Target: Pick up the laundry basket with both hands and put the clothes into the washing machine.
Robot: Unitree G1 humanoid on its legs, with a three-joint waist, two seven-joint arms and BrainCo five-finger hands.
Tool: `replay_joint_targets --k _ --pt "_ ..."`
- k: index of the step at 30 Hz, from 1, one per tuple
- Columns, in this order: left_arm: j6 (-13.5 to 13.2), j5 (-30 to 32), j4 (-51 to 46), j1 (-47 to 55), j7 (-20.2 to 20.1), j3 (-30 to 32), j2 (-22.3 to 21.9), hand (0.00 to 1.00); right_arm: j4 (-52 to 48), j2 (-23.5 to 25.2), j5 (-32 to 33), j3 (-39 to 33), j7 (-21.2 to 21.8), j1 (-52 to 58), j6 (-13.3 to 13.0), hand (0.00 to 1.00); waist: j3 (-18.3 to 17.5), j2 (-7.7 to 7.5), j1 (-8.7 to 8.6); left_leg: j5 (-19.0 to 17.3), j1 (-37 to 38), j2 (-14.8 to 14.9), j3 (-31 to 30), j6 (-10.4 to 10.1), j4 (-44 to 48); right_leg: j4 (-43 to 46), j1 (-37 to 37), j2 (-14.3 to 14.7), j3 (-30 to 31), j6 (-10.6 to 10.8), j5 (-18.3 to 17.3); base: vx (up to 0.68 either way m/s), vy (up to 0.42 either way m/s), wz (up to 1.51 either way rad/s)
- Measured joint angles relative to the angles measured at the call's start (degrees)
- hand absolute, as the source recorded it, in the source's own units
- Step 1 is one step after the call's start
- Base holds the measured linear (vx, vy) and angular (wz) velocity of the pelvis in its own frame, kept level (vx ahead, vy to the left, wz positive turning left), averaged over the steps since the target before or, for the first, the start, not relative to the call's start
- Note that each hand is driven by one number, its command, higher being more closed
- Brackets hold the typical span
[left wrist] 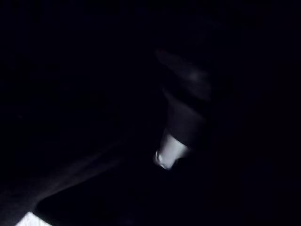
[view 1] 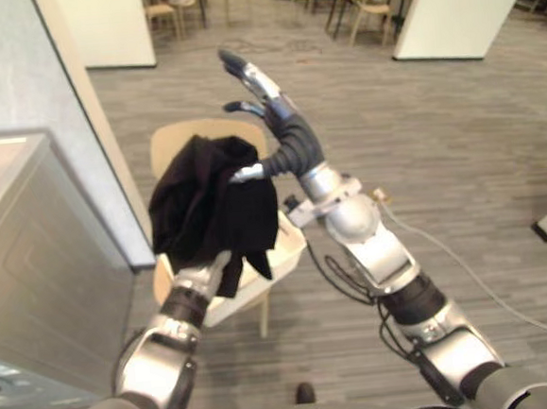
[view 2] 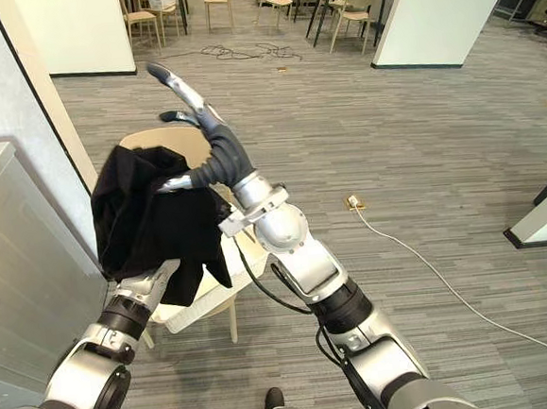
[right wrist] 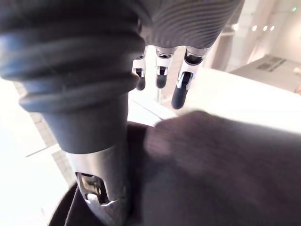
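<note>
Black garment (view 1: pixel 212 205) hangs bunched and draped over the raised left hand (view 1: pixel 203 274), whose fingers are buried in the cloth, so I cannot tell whether they grip it. It hangs just above a white laundry basket (view 1: pixel 288 248), its lower folds falling in front of the basket's rim; the basket sits on a light wooden chair (view 1: pixel 185 138). The right hand (view 1: pixel 267 93) is lifted beside the garment, fingers straight and relaxed, thumb (view 1: pixel 248 173) touching the fabric's edge. A grey appliance (view 1: pixel 31 252) stands to the robot's left, near the chair.
</note>
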Motion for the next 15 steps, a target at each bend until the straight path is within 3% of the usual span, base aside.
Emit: replay_joint_targets --k 5,11,15 --pt "-0.78 -2.16 -6.75 2.64 1.34 7.21 1.98 1.00 -3.10 -2.71 -2.25 -9.78 -1.31 7.34 0.77 0.00 -0.06 0.11 -0.08 -0.55 0.80 -0.05 1.51 -0.24 0.02 -0.80 0.09 0.25 1.18 0.08 0.53 0.02 -0.003 -0.14" --pt "-2.28 -2.55 -13.99 6.37 2.00 16.13 4.31 1.00 -6.79 -3.17 -6.64 -19.70 -1.23 18.06 1.19 0.00 -0.68 1.04 -1.30 -1.61 2.60 -0.07 2.80 -0.73 0.04 -1.32 1.20 0.56 2.60 0.14 0.54 0.02 0.000 -0.14" --pt "-4.09 -2.68 -23.03 12.66 2.11 23.60 5.57 1.00 -6.79 -3.74 -10.18 -30.36 -1.46 25.65 1.59 0.00 -1.43 2.04 -1.72 -2.54 3.89 0.08 3.30 -1.14 0.37 -2.27 2.46 0.94 3.15 0.19 0.54 0.03 0.000 -0.08"
